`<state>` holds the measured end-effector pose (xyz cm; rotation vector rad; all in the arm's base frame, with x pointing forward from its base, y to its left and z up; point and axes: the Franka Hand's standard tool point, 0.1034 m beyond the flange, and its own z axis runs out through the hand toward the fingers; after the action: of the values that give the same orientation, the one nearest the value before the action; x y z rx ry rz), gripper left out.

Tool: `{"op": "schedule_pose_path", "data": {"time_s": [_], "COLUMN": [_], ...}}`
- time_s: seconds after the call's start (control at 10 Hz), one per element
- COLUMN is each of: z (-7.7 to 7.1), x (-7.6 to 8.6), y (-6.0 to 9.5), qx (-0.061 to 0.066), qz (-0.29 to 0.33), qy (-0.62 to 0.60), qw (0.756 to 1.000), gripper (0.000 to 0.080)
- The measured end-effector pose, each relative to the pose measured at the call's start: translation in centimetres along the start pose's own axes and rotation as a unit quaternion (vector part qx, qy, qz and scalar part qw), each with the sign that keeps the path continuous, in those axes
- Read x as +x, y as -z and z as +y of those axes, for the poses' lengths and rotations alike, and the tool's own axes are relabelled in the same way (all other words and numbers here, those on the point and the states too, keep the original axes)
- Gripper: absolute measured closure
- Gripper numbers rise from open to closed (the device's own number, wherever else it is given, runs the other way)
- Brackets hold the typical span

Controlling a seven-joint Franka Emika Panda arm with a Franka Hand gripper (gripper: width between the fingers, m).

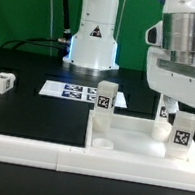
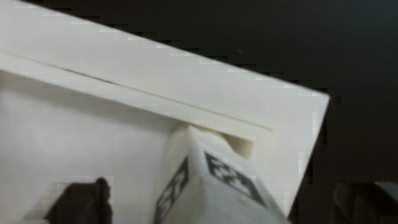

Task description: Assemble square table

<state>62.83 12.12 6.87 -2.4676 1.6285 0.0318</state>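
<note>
The white square table slab [image 1: 129, 141] lies at the front of the exterior view's right. Three short tagged legs stand upright on it: one at the far left corner [image 1: 105, 99], one at the near right corner [image 1: 181, 136], and one at the far right corner [image 1: 166, 109]. My gripper [image 1: 171, 94] hangs directly over the near right leg. In the wrist view this leg [image 2: 222, 185] stands at the slab's corner [image 2: 125, 110] between my dark fingers [image 2: 80, 200], with a gap on each side. The gripper [image 2: 222, 205] is open and holds nothing.
A loose tagged leg [image 1: 2, 82] lies on the black table at the exterior view's left. The marker board [image 1: 71, 90] lies in front of the robot base [image 1: 93, 44]. The long white border wall [image 1: 27, 148] runs along the front. A round socket [image 1: 101, 142] shows on the slab's near left corner.
</note>
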Motion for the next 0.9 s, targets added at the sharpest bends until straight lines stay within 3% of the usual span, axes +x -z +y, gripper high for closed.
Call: {"op": "schedule_pose_path", "data": {"time_s": [0.4,0.6,0.9], "z": [0.02,0.0,0.06], "x": [0.57,0.41,0.61], "y": [0.19,0.16,0.17], "qx": [0.001,-0.009,-0.01], "qz": [0.003,0.01,0.011], "qy": [0.186,0.358,0.344], "qw": [0.983,0.934,0.939], "gripper": [0.0151,0.0151,0.019]}}
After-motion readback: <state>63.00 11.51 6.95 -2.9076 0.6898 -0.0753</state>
